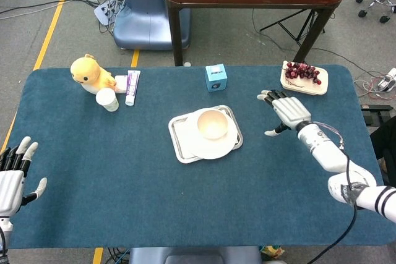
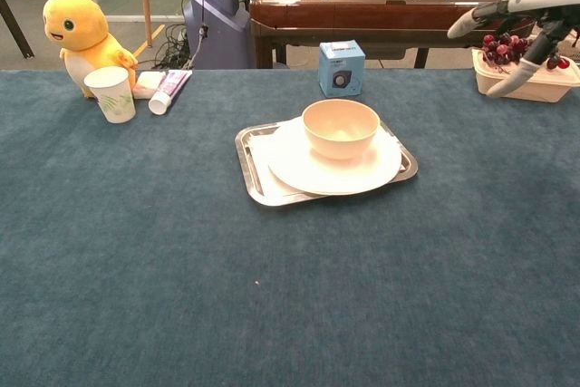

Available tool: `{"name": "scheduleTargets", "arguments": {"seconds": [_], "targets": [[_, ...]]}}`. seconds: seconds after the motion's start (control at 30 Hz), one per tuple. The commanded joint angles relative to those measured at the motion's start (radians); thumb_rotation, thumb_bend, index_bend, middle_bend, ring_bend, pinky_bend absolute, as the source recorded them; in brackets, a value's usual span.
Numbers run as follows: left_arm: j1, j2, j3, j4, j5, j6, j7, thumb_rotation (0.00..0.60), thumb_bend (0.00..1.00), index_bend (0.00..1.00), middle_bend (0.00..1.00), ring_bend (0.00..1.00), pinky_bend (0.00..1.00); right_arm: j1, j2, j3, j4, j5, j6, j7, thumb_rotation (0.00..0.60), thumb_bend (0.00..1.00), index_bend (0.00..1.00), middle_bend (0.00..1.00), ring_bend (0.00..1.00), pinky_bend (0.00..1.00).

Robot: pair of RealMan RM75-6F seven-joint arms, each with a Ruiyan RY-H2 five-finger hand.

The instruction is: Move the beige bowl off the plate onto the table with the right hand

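Blue felt table [image 1: 124, 171] – beige bowl [image 1: 213, 123] sits on white plate [image 1: 210, 146] in metal tray [image 1: 179, 146]. Head view alone shows left hand [image 1: 11, 180], spread, empty, at near-left edge. Right hand [image 1: 286, 111] spread, empty, right of tray – chest view catches only its fingertips [image 2: 464, 26]. Grapes [image 1: 302, 70] fill a beige container [image 1: 307, 86].

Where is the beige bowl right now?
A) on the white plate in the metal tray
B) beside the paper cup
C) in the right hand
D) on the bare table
A: the bowl sits on the plate in the tray; the right hand is open, apart from it.
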Motion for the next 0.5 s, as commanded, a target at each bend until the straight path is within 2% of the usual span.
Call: {"name": "scheduleTargets", "arguments": {"seconds": [0.03, 0.5], "targets": [[0.0, 0.001, -0.001, 0.0, -0.003, -0.001, -0.001, 0.6, 0.32, 0.0, 0.0, 0.0, 0.0, 0.046, -0.037, -0.01, 0.028, 0.031, -0.038, -0.025, 0.6, 0.13, 0.1, 0.08, 0.0, 0.08], [0.001, 0.01, -0.005, 0.001, -0.009, 0.001, -0.02, 0.6, 0.32, 0.0, 0.0, 0.0, 0.0, 0.196, -0.153, -0.042, 0.128, 0.095, -0.127, -0.061, 0.6, 0.08, 0.06, 0.06, 0.0, 0.08]]}}
